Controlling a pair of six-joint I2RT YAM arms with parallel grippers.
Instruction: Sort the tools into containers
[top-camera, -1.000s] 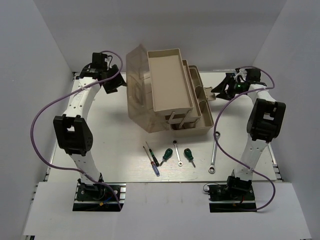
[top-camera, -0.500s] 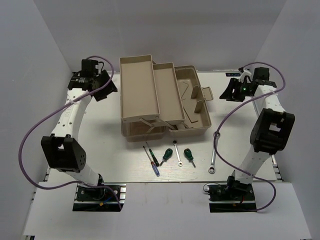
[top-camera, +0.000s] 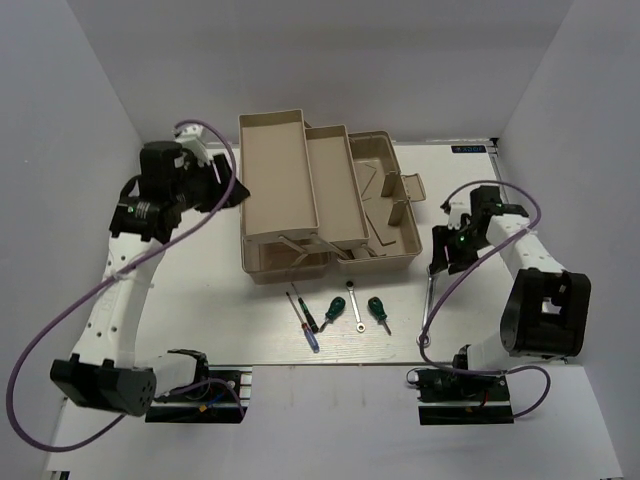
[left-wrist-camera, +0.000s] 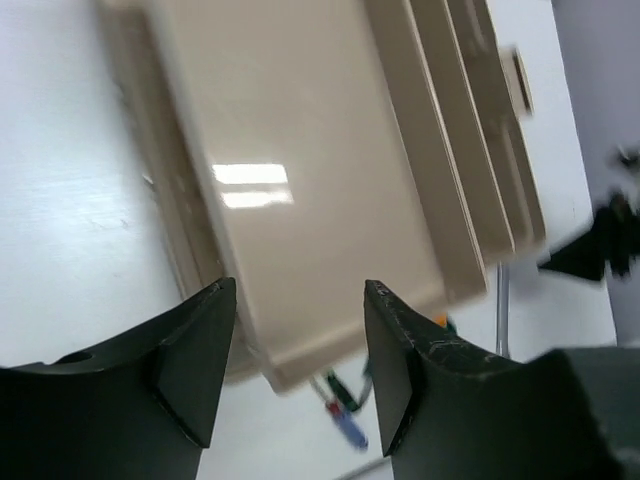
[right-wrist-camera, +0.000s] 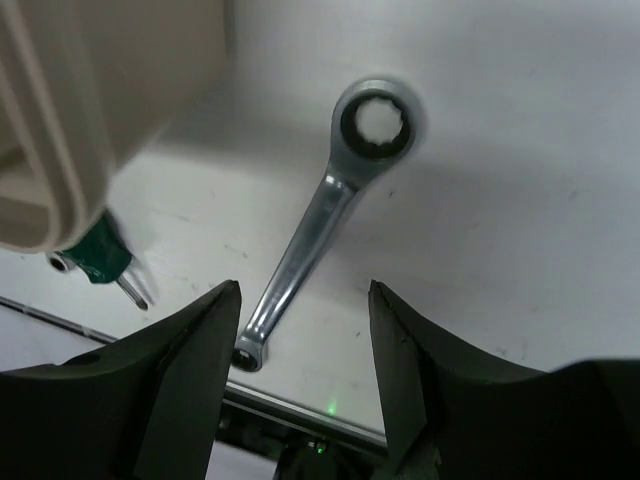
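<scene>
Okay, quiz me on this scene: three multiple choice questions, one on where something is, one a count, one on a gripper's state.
1. Where is the long wrench relative to the toolbox? A inside it; B on the table, nearer the arms; C behind it.
2. How many green-handled screwdrivers are there? A three; B one; C four.
3. The right gripper is: A shut on the wrench; B shut, empty; C open above the wrench.
Answers: 1 B, it lies flat on the table off the box's near right corner; 2 A, two stubby ones and a slim one; 3 C, its fingers stand apart over the wrench.
</scene>
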